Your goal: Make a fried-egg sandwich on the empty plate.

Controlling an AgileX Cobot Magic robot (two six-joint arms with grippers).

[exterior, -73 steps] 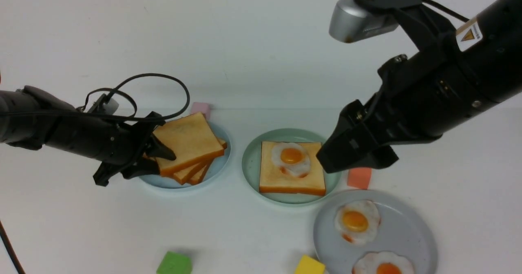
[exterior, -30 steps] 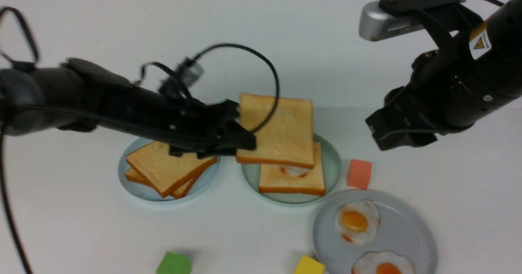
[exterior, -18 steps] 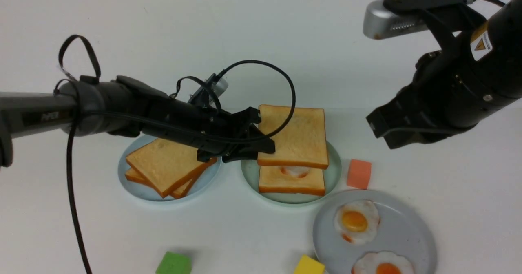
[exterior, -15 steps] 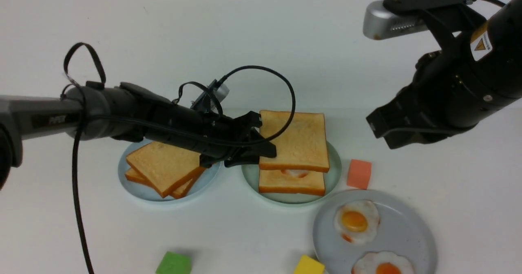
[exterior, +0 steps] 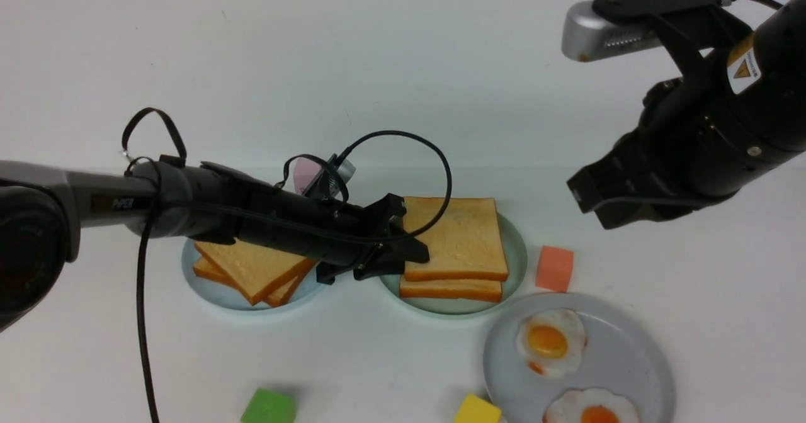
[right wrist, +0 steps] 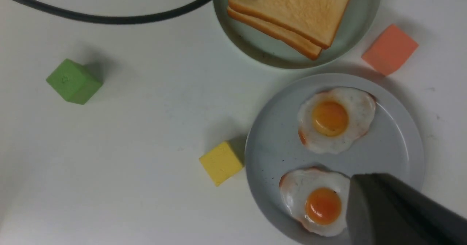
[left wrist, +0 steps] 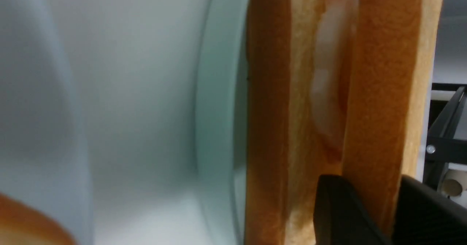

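Now that the square golden-brown top toast (exterior: 456, 237) has descended onto the egg-topped slice (exterior: 450, 289) on the round mint-green plate (exterior: 454, 307), left gripper (exterior: 410, 254) stays clamped on that toast; release remains.

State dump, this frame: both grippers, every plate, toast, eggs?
left gripper: shut on top toast slice, at its edge
right gripper: shut, empty, raised above the table
fried-egg sandwich: stacked, egg between two slices
mint-green plate: holds the sandwich
pale blue plate: holds toast stack
grey plate: holds two fried eggs, yolks up
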